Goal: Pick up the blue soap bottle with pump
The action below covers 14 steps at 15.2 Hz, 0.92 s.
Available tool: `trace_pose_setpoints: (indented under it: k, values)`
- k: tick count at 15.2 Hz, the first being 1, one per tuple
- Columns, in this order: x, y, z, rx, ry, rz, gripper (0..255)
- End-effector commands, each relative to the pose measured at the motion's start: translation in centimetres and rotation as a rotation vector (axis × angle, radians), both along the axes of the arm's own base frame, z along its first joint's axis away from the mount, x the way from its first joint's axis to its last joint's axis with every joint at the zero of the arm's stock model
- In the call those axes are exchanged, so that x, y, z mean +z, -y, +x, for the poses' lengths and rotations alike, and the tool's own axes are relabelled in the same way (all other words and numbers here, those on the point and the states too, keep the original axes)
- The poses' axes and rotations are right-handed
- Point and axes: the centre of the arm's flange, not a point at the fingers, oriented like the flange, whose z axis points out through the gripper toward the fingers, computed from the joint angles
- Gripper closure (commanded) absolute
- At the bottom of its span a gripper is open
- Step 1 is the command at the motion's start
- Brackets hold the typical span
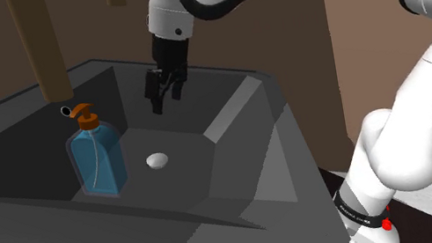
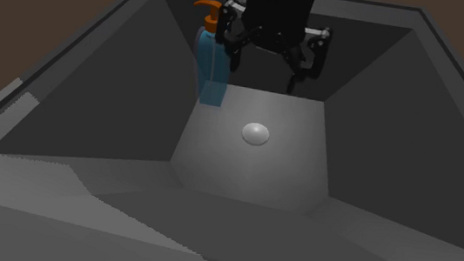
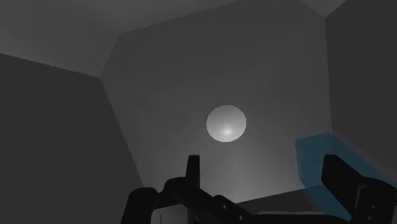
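The black gripper [image 2: 264, 74] hangs low inside the dark grey sink [image 1: 240, 117], its fingers spread wide and clasping nothing. In the shoulder view the blue soap bottle [image 1: 99, 161] with its orange pump stands upright in the basin at about eight o'clock from the gripper, apart from it. The pale round drain [image 1: 156, 160] lies at about six o'clock, and a brown faucet [image 1: 38, 46] rises at ten o'clock.

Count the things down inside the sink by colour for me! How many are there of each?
Blue: 1, the soap bottle with its orange pump
Silvery grey: 1, the round drain
Black: 1, the robot's claw, hanging open above the drain
Total: 3
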Motion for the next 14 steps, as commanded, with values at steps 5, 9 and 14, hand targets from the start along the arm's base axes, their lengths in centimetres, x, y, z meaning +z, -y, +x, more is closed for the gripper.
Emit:
trace_pose_setpoints:
  k: [5, 9, 14]
  values:
    - [0.4, -7.1, 1.5, 0.083, 0.044, 0.040, 0]
    - [1.0, -11.7, 2.3, 0.138, 0.072, 0.065, 0]
    - [-0.3, -13.8, 2.6, 0.164, 0.086, 0.077, 0]
